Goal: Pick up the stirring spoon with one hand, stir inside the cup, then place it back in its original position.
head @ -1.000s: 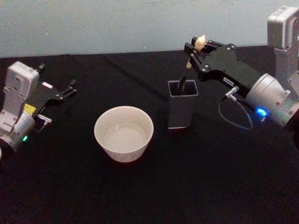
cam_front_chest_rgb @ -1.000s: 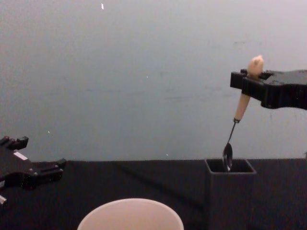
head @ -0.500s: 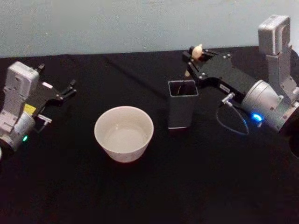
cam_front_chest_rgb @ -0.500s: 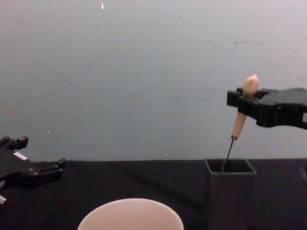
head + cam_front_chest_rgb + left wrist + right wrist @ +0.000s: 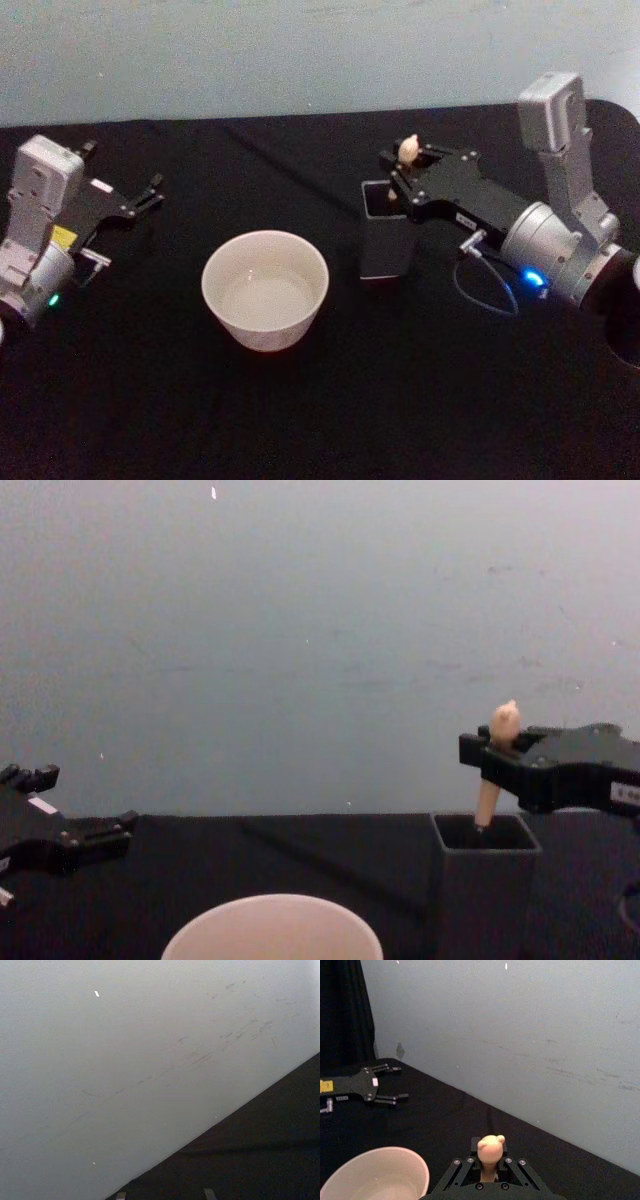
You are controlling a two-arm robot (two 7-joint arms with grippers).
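The right gripper (image 5: 405,172), closed on the spoon (image 5: 493,763) sunk in the holder (image 5: 485,888) right of the cup (image 5: 265,286), could tip the holder by dragging sideways before releasing; the open left gripper (image 5: 150,190) idles far left of the cup.

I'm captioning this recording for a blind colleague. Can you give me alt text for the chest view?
The right hand holds the stirring spoon by its beige handle, its lower end down inside a dark square holder on a black table. The cup rim shows at bottom centre, and the left hand rests at the left edge.
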